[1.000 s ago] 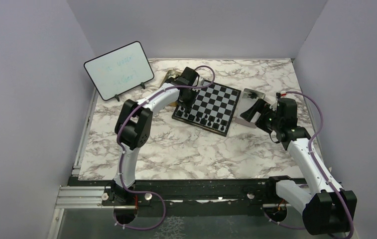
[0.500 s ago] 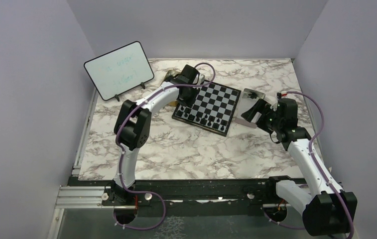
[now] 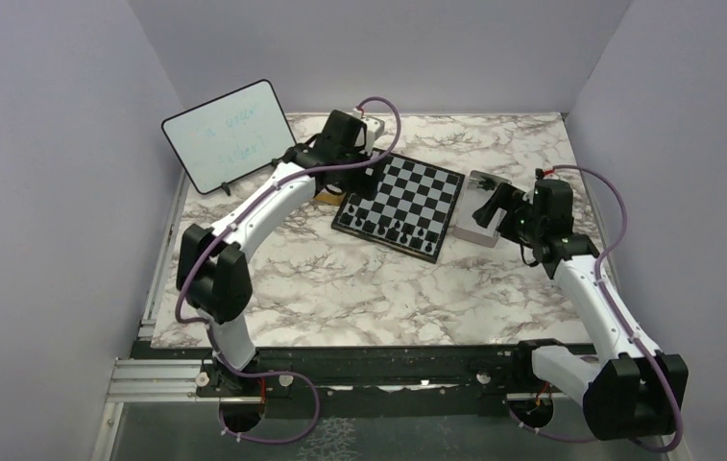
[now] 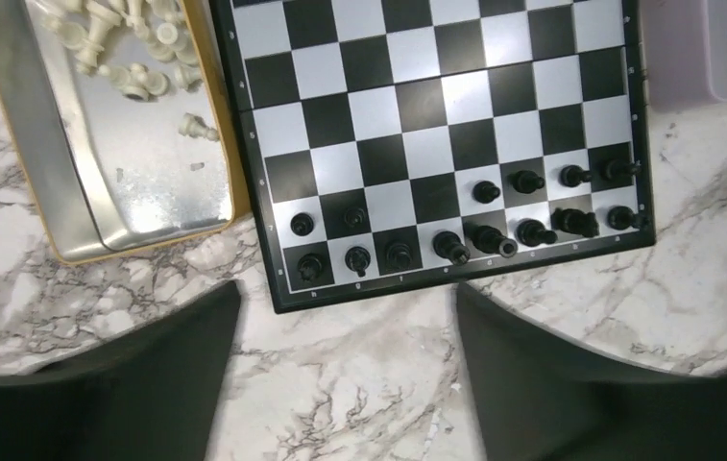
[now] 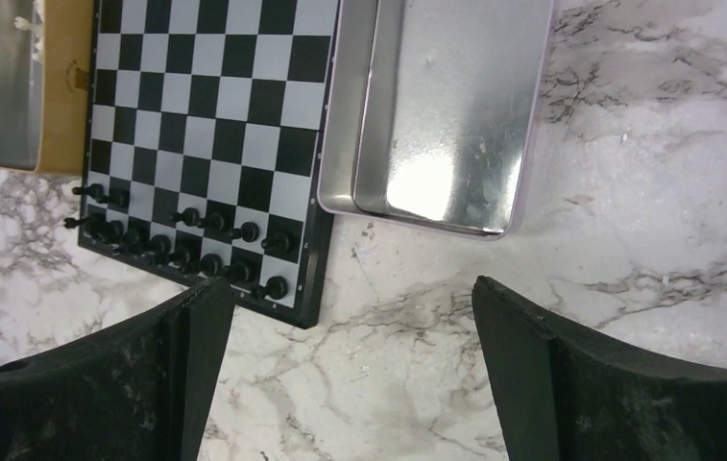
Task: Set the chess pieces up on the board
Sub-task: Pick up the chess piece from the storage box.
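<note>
The table (image 3: 340, 288) is carrying everything you are working with, and the whiteboard (image 3: 230, 134) is leaning at its far left. The handwriting on it is showing too faintly to read.

The board (image 4: 436, 96) is lying mid-table, turned a little. A gold tin (image 4: 148, 182) is sitting just beside its left edge and a silver tin (image 5: 455, 115) with black pieces at its far end just beside its right edge. The gold tin's long axis is running along the board's left edge, near to far.

Your left gripper (image 4: 345, 288) is hanging over the board's near-left corner with its fingers apart and nothing between them. Your right gripper (image 5: 350, 286) is hovering near the silver tin, fingers spread wide and empty.

The black pieces (image 4: 455, 245) are standing on the board's two nearest ranks. The farther one appears to be missing two men. The white pieces (image 4: 133, 58) are lying heaped at the gold tin's far end, with a single one (image 4: 196, 125) apart from the heap, close to the wall nearest the board.

So your next pick is probably lying at the silver tin's far end, and the right arm is clearly the nearer one. The far ranks are waiting bare.

The tiny marks on the board's border and on the gold tin's side are too small to read.
</note>
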Controlling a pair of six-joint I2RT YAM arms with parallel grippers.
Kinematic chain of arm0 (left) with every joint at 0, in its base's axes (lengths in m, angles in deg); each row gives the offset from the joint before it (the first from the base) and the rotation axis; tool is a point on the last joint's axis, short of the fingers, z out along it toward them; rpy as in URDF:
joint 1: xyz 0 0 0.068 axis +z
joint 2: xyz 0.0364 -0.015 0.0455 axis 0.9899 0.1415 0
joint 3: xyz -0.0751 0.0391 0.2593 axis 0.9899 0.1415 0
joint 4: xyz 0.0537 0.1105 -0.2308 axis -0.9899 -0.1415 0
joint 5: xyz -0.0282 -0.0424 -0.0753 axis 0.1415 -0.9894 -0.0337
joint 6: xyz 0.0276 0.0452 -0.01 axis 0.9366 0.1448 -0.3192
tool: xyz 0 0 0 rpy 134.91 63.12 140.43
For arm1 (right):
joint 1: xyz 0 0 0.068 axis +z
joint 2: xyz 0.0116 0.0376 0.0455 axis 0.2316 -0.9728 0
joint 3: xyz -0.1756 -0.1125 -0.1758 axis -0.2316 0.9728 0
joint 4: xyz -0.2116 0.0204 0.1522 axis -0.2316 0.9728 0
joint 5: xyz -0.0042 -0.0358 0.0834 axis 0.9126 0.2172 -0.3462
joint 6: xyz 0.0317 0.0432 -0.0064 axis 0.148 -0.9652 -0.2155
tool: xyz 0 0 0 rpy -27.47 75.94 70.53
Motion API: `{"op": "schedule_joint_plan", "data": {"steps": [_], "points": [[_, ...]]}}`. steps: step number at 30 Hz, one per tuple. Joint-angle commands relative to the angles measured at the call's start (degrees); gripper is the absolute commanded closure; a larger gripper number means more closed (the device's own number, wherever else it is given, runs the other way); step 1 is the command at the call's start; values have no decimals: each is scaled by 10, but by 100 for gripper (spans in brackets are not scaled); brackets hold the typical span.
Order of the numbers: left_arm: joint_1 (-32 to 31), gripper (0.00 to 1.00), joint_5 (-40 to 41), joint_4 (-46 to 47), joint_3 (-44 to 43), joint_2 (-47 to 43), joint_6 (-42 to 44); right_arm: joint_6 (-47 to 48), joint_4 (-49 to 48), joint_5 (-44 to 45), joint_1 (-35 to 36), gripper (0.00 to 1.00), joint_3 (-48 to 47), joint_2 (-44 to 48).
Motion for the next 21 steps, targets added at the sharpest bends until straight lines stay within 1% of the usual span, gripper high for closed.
{"op": "schedule_joint_plan", "data": {"steps": [1, 3, 5, 8, 9, 13, 17, 19, 21], "points": [[0, 2, -40, 30, 57, -96, -4, 40, -44, 35, 1, 3, -32, -34], [0, 1, -57, 46, 101, -136, -13, 43, -61, 55, 1, 8, -43, -55], [0, 1, -71, 64, 147, -177, -20, 27, -83, 84, 0, 14, -47, -75], [0, 1, -77, 85, 214, -238, -22, 59, -146, 86, 1, 28, -46, -107], [0, 1, -71, 92, 236, -257, -21, 80, -160, 96, 1, 32, -49, -120], [1, 1, -37, 133, 328, -333, -17, 192, -197, 128, 1, 41, -73, -188], [1, 1, -8, 178, 413, -398, -20, 318, -222, 77, 1, 50, -102, -260], [1, 1, 11, 188, 440, -424, -23, 363, -221, 50, 1, 52, -120, -294], [0, 1, 20, 195, 464, -444, -22, 402, -222, 27, 1, 52, -139, -323]]}}
